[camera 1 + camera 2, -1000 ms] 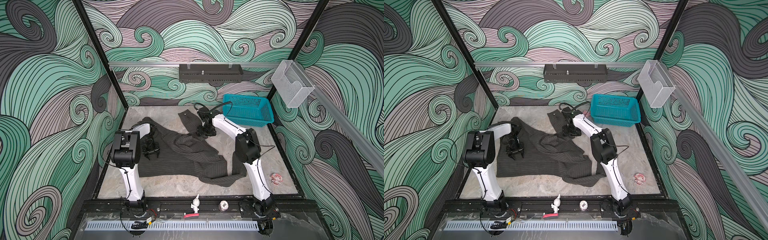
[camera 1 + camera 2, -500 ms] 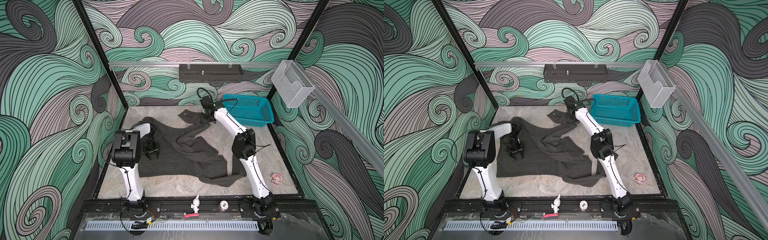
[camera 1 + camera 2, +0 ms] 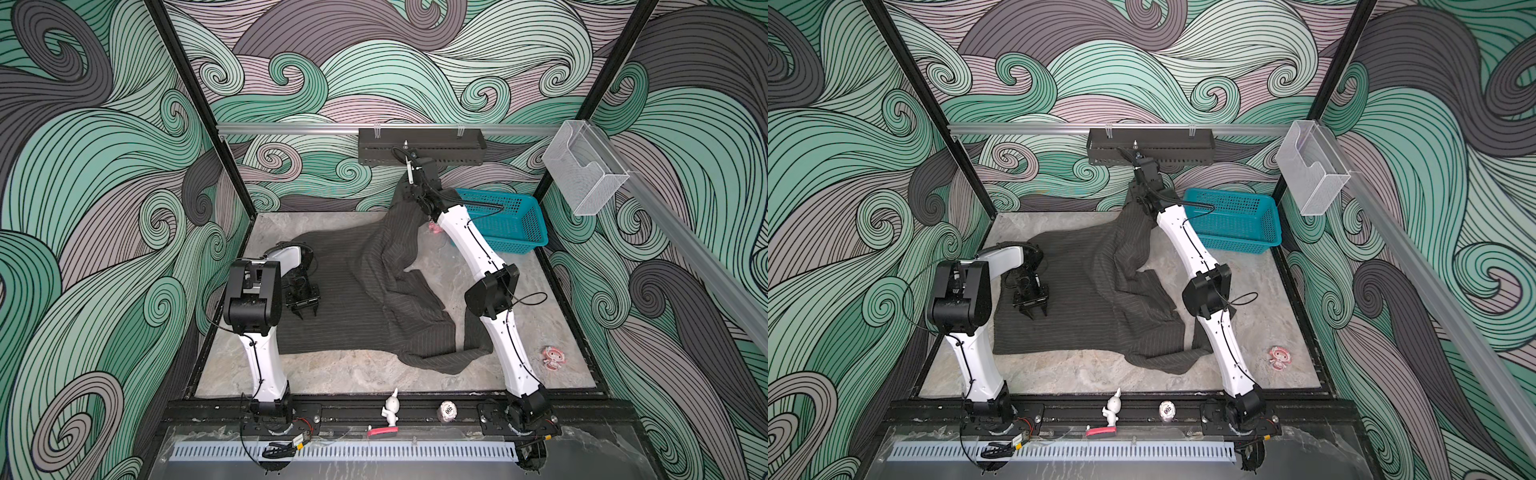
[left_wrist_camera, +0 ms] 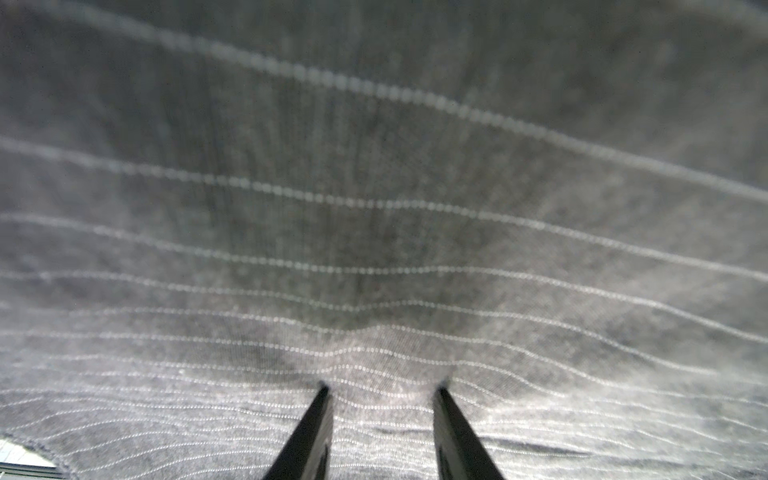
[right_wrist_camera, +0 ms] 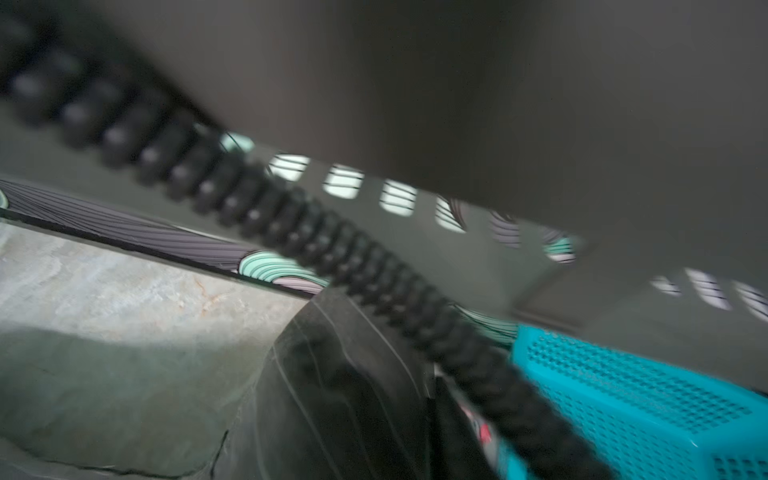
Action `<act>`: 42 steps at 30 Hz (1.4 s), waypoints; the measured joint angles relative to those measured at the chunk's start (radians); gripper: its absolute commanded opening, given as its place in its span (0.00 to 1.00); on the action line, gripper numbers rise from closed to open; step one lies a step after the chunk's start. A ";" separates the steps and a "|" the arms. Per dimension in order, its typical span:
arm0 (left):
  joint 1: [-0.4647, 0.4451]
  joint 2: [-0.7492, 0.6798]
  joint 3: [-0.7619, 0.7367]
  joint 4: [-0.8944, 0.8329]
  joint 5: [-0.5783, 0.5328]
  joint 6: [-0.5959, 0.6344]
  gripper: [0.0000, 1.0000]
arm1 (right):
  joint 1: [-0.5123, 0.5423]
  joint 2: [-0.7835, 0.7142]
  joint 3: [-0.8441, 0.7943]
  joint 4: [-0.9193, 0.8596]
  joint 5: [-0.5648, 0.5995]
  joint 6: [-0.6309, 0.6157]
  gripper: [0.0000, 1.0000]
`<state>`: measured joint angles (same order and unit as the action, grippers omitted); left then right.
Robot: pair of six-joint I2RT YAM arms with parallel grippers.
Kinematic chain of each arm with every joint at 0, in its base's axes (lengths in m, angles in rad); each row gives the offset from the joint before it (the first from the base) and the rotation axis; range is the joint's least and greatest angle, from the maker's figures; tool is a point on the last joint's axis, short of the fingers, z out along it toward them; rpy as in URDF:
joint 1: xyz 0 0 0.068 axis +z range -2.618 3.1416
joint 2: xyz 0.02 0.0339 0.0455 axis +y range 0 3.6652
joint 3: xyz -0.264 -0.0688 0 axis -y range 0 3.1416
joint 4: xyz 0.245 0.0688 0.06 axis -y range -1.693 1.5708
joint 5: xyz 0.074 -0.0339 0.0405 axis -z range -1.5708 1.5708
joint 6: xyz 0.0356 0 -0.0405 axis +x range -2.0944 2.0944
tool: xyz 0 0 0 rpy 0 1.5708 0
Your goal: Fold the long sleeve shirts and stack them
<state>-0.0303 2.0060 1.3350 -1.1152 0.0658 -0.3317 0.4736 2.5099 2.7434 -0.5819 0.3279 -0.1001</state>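
In both top views the shirt [image 3: 353, 299] [image 3: 1084, 307] sprawls mid-table [image 3: 353, 374], long axis running 7 to 1 o'clock. The left gripper [image 3: 307, 313], jaws parted, presses its 9 o'clock side, likely pinning it. The right gripper [image 3: 411, 193], clenched on cloth, hoists a fold at 1 o'clock beside the basket [image 3: 515, 245], probably to straighten it.

Left wrist: spread fingers [image 4: 311, 432] dent pinstriped cloth.

Right wrist: blurred, with the fingers unseen and the shirt [image 5: 332, 395] hanging below.

A small round white token [image 3: 447, 411] on the black near rail [image 3: 345, 409] bears the only lettering. Its dark characters, seen in both top views, look like "00S" but are too small to read with certainty. No other text is legible.
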 measured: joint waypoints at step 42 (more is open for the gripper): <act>-0.005 0.000 0.000 0.000 0.002 0.000 0.38 | -0.058 -0.120 -0.641 -0.103 -0.715 0.303 0.60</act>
<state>-0.0349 2.0060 1.3350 -1.1149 0.0677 -0.3313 0.4152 2.3901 2.1021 -0.6846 -0.3874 0.2031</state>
